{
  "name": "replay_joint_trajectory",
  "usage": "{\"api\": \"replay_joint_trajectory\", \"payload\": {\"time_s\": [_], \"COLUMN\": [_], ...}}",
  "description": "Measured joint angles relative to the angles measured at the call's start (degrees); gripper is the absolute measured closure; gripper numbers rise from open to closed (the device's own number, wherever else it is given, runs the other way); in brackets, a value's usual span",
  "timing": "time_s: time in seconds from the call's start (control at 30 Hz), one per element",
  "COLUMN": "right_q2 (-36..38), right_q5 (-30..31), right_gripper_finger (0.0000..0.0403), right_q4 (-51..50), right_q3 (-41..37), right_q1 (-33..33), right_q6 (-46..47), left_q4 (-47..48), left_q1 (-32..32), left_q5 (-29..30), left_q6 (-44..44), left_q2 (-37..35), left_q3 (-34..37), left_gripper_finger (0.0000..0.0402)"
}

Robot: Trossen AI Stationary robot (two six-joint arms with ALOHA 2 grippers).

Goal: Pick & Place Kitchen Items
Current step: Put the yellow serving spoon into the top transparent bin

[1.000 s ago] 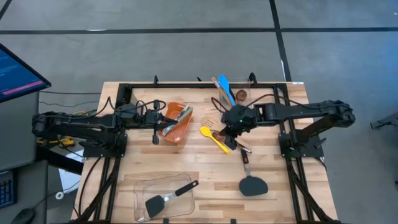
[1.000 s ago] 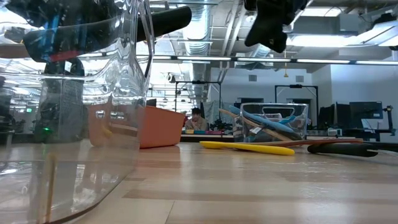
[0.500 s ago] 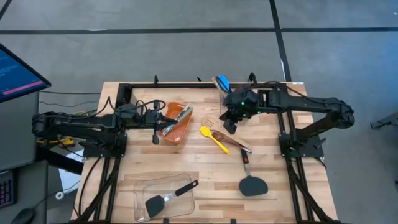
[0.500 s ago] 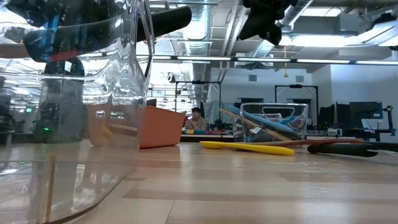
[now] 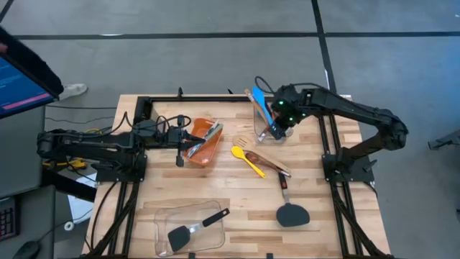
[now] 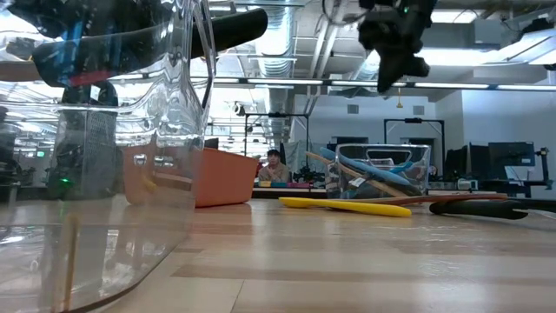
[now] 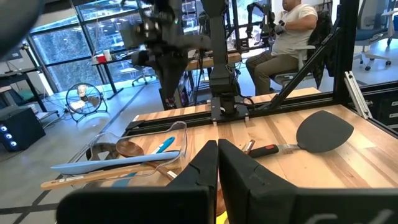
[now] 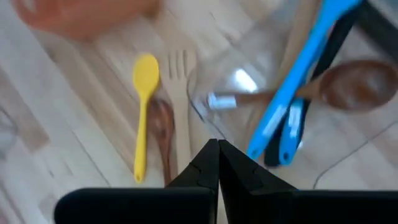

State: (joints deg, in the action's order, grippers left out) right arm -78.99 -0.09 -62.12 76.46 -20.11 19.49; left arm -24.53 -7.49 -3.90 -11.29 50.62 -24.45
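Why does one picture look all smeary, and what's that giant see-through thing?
Right wrist view: motion blur smears the yellow spoon and blue spoon. Low view: the clear container sits close to the lens, looming and warping what's behind it.

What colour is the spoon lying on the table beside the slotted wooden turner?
Yellow; the right wrist view shows it best, next to the turner.

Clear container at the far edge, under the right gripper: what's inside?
In the clear container: a blue spoon, a wooden spoon and a dark-handled tool. Anything beneath them is covered.
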Motion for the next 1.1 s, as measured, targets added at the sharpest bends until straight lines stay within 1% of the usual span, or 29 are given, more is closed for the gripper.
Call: {"api": "replay_joint_trajectory", "payload": {"time_s": [0.13,0.2,0.33,0.53,0.63,0.7,0.83,1.1], "right_q2": [-3.6,-6.4,-12.5,-20.8,-23.7,-25.0,-26.7,-27.3], "right_q5": [-4.7,-6.4,-6.1,-6.1,-6.1,-6.1,-6.1,-5.6], "right_gripper_finger": [0.0403,0.0403,0.0403,0.0403,0.0401,0.0394,0.0355,0.0241], "right_q4": [-2.2,-1.9,-1.7,-1.7,-1.7,-1.6,0.4,4.1], "right_q3": [0.0,0.1,0.0,0.0,0.0,-0.1,0.0,0.0], "right_q1": [0.7,1.9,4.1,6.0,7.1,7.9,9.4,10.8], "right_q6": [-0.3,-2.9,-10.5,-10.9,-10.6,-10.5,-10.4,-10.1], "left_q4": [0.0,0.0,0.0,0.0,0.0,0.0,0.0,0.0], "left_q1": [0.0,0.0,0.0,0.0,0.0,0.0,0.0,0.0], "left_q5": [0.0,0.0,0.0,0.0,0.0,0.0,0.0,0.0], "left_q6": [0.0,0.0,0.0,0.0,0.0,0.0,0.0,0.0], "left_q2": [0.0,0.0,0.0,0.0,0.0,0.0,0.0,0.0], "left_q3": [0.0,0.0,0.0,0.0,0.0,0.0,0.0,0.0], "left_gripper_finger": [0.0401,0.0400,0.0401,0.0401,0.0401,0.0401,0.0401,0.0401]}}
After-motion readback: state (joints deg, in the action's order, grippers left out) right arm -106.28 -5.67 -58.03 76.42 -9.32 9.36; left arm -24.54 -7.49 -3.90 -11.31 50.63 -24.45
